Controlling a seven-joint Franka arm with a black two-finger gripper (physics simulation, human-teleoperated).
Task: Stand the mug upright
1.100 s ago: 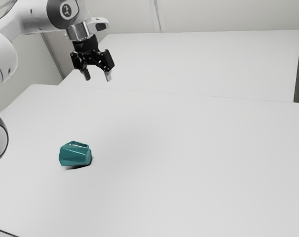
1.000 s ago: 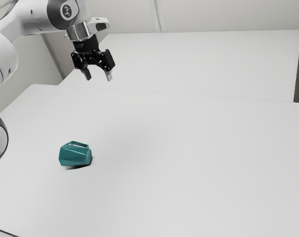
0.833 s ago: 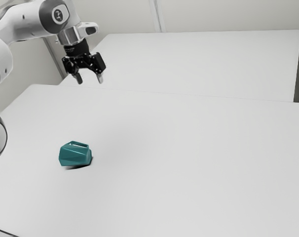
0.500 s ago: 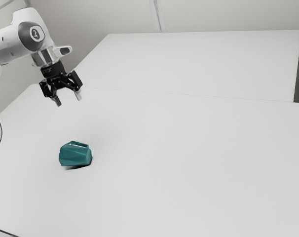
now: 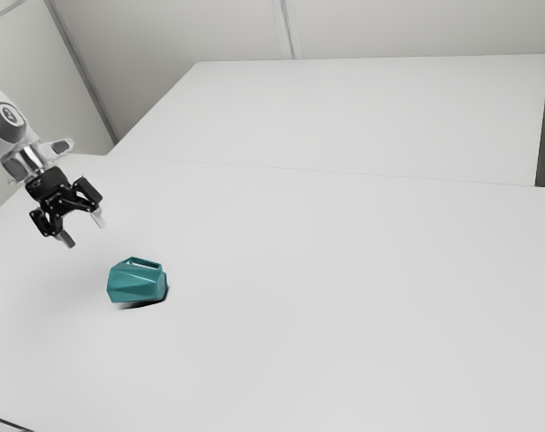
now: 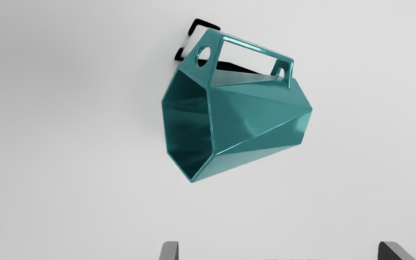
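Teal mug (image 5: 136,285) below the pincer (image 5: 84,230)

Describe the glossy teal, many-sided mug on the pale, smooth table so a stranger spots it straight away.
Find the pale, smooth table, then the open black two-finger pincer above it, toward the exterior view's left. Near it, a glossy teal mug lies on its side. Its colour, faceted body and angular handle set it apart from the black pincer.

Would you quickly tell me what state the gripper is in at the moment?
Gripper: open and holding nothing, its fingers apart above the table, clear of the mug.
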